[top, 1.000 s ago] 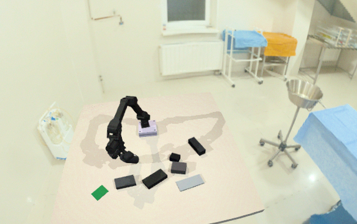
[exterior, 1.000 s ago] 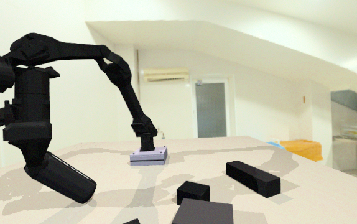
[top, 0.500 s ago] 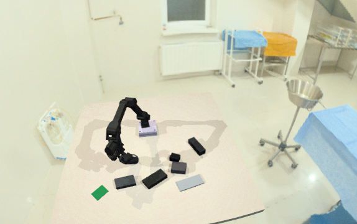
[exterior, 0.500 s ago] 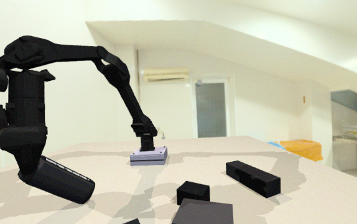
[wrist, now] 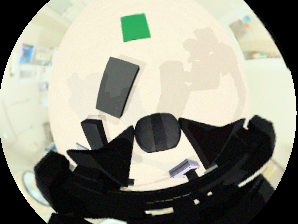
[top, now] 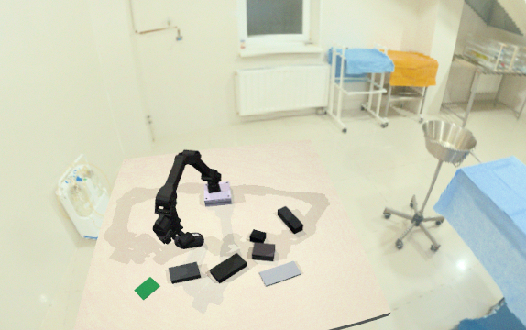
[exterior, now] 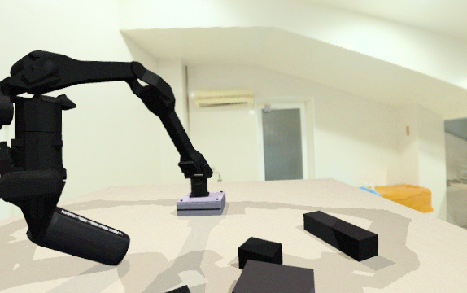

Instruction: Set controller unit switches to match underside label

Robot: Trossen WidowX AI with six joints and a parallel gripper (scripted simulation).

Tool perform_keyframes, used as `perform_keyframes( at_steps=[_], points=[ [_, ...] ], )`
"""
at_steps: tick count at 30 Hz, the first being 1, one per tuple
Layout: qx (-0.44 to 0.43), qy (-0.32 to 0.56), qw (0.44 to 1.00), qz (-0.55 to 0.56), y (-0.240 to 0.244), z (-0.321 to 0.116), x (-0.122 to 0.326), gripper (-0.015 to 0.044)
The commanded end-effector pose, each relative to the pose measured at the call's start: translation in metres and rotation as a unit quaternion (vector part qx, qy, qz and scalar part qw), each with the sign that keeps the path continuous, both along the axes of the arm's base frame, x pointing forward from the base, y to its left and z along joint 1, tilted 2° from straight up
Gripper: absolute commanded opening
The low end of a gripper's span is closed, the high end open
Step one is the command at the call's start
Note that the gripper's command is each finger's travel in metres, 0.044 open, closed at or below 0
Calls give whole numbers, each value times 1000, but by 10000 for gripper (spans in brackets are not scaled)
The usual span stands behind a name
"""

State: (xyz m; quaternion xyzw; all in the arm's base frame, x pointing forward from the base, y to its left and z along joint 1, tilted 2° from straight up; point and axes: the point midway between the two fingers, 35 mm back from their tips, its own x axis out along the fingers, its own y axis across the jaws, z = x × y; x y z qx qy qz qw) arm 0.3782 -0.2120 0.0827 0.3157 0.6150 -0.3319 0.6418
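A dark controller unit point(top: 195, 241) point(exterior: 85, 238) point(wrist: 158, 134) with rounded ends sits between the fingers of my gripper point(top: 184, 237) point(exterior: 43, 235) point(wrist: 156, 124). The gripper is shut on it, with one fingertip at each side in the wrist view. The unit is tilted in the exterior view, its free end pointing down to the right, low over the bench. Small white marks run along its upper edge there; they are too blurred to read. The wrist view shows a darker band across its middle. The switch positions and the label squares cannot be made out.
A dark grey block point(top: 184, 272) point(wrist: 117, 87), a black block point(top: 228, 268) and a green square point(top: 147, 288) point(wrist: 135, 27) lie nearby. Other dark blocks point(top: 263, 251) point(exterior: 341, 236) and a grey plate point(top: 279, 273) lie right. The arm stands on a lavender box point(top: 217, 202) point(exterior: 198, 209).
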Motion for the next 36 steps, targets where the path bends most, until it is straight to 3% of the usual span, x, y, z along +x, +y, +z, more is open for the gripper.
perform_keyframes(
  at_steps=[1,36],
  points=[
    [6,9,1000,4,0,-9,0,338],
    [5,9,1000,4,-13,-32,9,338]
  ],
)
